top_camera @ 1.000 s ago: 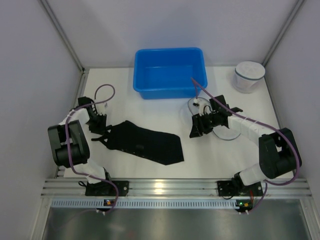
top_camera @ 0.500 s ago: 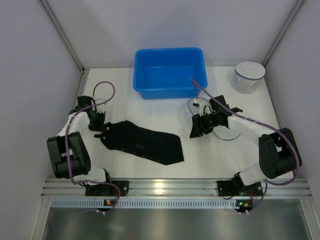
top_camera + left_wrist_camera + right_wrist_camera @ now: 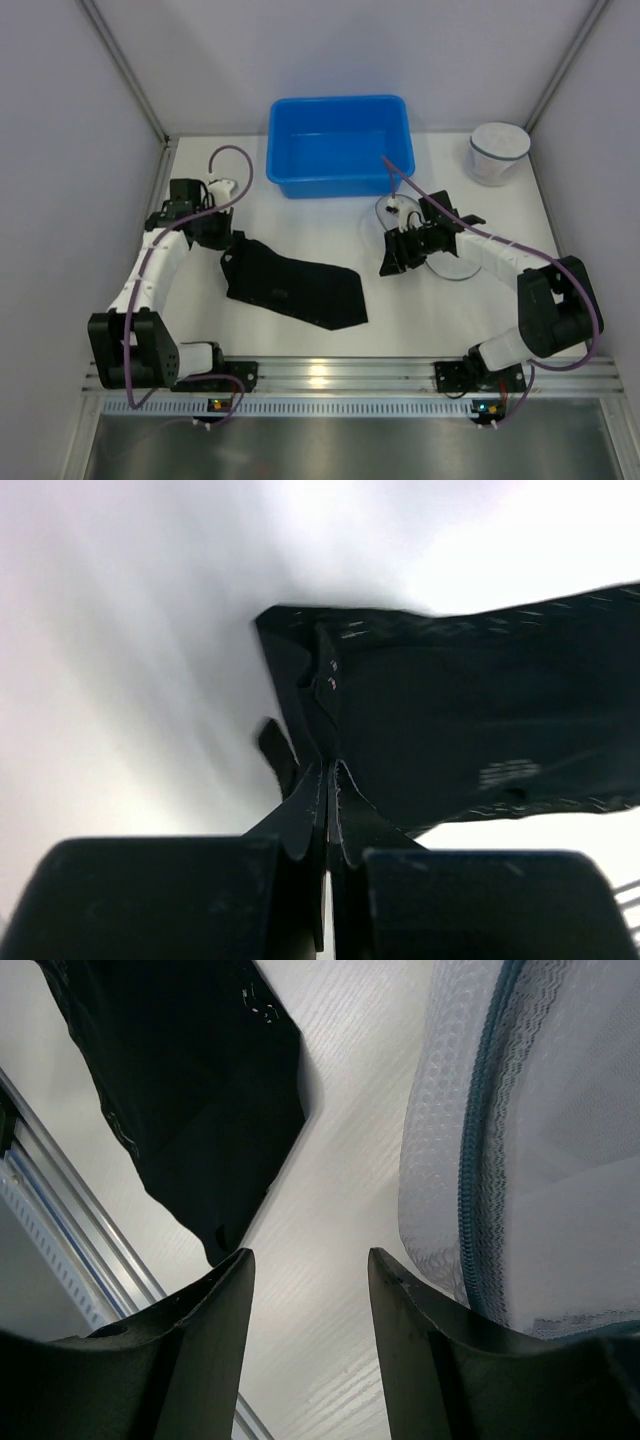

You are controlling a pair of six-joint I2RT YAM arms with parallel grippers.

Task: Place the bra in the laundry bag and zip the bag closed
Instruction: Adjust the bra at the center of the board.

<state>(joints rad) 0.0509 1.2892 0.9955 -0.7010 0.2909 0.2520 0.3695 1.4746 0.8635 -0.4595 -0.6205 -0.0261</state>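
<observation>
A black bra lies on the white table left of centre. My left gripper is shut on the bra's left end; in the left wrist view the pressed-together fingers pinch a fold of the black fabric, which hangs away from them. The white mesh laundry bag with a blue zipper lies flat under my right arm. My right gripper hovers open at the bag's left edge, with bare table between its fingers. The bra's right tip shows in the right wrist view.
A blue plastic bin stands at the back centre. A white round mesh pouch sits at the back right. Grey walls close in both sides, and an aluminium rail runs along the near edge.
My left gripper has shut on the bra's left end and carried it right and back, bunching that end. The right arm has not moved.
</observation>
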